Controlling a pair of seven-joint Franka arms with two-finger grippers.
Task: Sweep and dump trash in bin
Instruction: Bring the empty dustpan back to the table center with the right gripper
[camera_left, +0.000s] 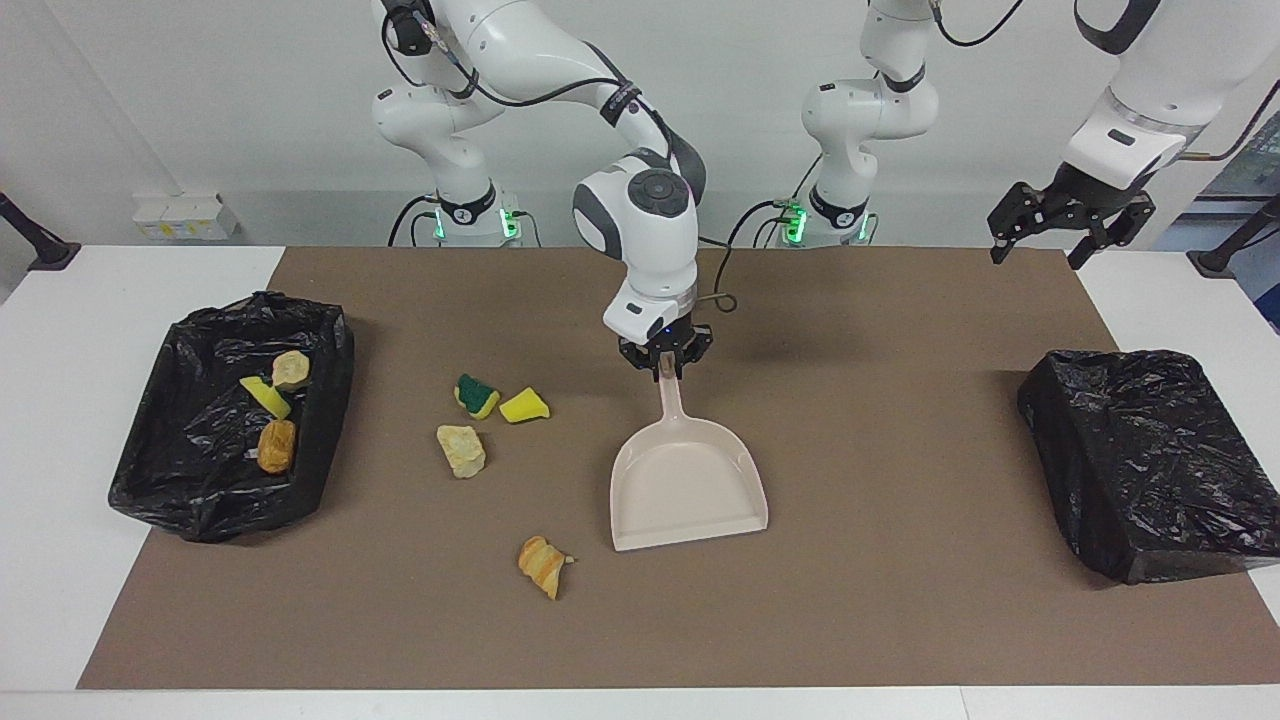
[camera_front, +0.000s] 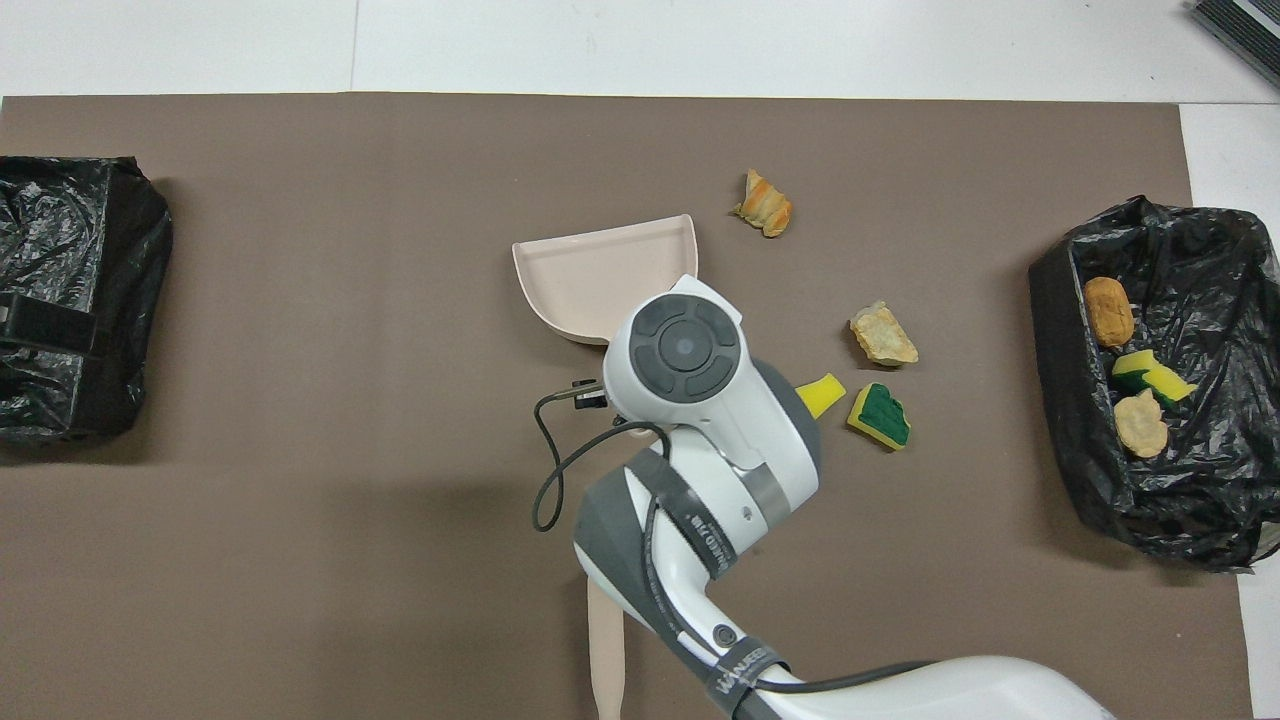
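Right end effector (camera_left: 666, 361) clamped on handle of beige plastic dustpan (camera_left: 688, 487), pan just above brown mat mid-counter. Left end effector (camera_left: 1068, 221) spread wide, empty, raised over left arm's counter end, waiting. Four trash scraps (camera_left: 470, 425) loose on mat beside dustpan, toward right arm's end. Three more scraps in open black-lined bin (camera_left: 185, 488).
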